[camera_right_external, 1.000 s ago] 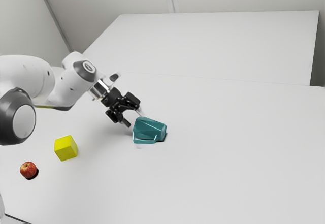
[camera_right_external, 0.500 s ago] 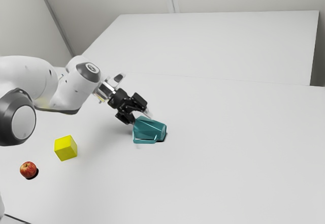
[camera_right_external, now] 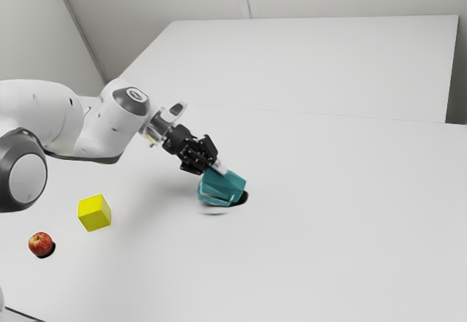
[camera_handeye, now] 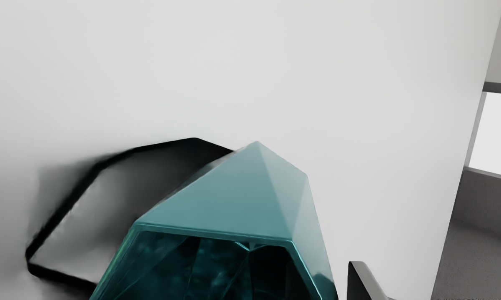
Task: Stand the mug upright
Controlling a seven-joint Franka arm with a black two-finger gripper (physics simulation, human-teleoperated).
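Reaching farther than before, the jaws (camera_right_external: 218, 167) were at the upper side of the teal mug (camera_right_external: 223, 185), which had shifted toward the exterior view's right and become tilted over the desk (camera_right_external: 328, 212). They were pinching the rim; the wrist view cut off part of the mug's mouth.

Mug (camera_right_external: 225, 184): teal, no print; in the wrist view the outer facets go pale blue-green, the inside dark teal to near black. Cube (camera_right_external: 94, 214): solid bright yellow. Apple (camera_right_external: 41, 244): red, mottled with yellowish tones. Bench (camera_right_external: 343, 205): plain white, light grey where shaded. My gripper (camera_right_external: 217, 165): black. My arm (camera_right_external: 58, 114): white, dark grey bands at the joints. Walls (camera_right_external: 160, 1): pale grey, plain.
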